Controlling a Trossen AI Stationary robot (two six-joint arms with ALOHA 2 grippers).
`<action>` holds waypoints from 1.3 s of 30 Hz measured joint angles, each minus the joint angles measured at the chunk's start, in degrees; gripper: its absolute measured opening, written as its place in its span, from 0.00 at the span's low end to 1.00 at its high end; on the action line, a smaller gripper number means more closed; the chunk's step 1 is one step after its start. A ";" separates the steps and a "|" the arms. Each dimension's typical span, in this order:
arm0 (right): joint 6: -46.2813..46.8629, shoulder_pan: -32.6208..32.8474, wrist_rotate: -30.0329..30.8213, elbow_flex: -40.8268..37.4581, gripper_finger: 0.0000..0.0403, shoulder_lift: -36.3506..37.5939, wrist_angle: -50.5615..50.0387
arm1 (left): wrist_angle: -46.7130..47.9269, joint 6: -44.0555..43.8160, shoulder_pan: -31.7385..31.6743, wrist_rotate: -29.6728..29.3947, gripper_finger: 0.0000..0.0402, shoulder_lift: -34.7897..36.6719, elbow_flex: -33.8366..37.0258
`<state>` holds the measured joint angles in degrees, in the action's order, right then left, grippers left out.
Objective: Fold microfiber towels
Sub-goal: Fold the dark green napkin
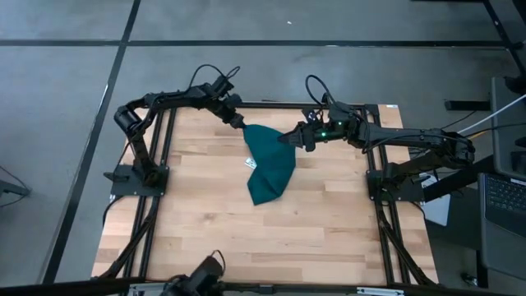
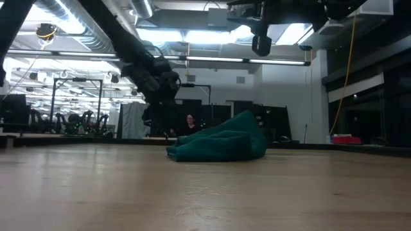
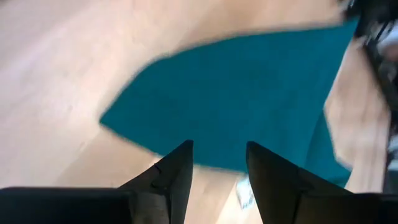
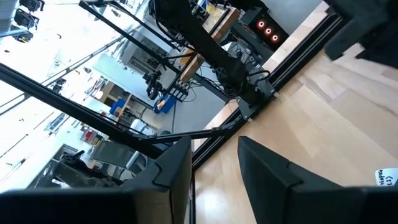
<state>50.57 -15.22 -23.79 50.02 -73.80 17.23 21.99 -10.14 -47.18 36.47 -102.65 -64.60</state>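
Note:
The dark teal microfiber towel (image 1: 268, 164) lies in a loose, bunched heap on the middle of the wooden table, its white tag (image 1: 249, 162) at the left edge. In the low view the towel (image 2: 221, 144) rests on the tabletop with a raised hump toward the right. My left gripper (image 3: 217, 148) stands open just above the towel's far left edge (image 1: 246, 130), slanting down, with nothing between its fingers. My right gripper (image 4: 214, 146) is open and empty. It points nearly level, well above the towel's far right corner (image 1: 289, 136).
Black frame rails (image 1: 164, 164) run along the table's left and right sides. Bare wood (image 1: 263, 238) stretches from the towel to the near edge. A laptop (image 1: 503, 197) sits beyond the right side. A person (image 2: 190, 122) is far behind the table.

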 joint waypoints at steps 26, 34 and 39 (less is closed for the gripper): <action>3.19 0.00 0.90 0.02 0.29 0.00 3.86 | 7.89 -7.86 -2.36 0.37 0.36 -18.94 -14.03; 3.03 0.00 0.66 0.02 0.31 0.00 4.43 | 15.26 -5.36 -0.85 -0.92 0.36 -21.78 -19.36; 2.97 0.01 0.39 0.02 0.33 0.00 4.57 | 17.01 -4.53 -1.10 -1.46 0.36 -21.90 -20.08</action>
<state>53.54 -15.22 -23.40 50.04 -73.80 21.80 39.01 -14.67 -48.27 35.00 -124.55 -84.68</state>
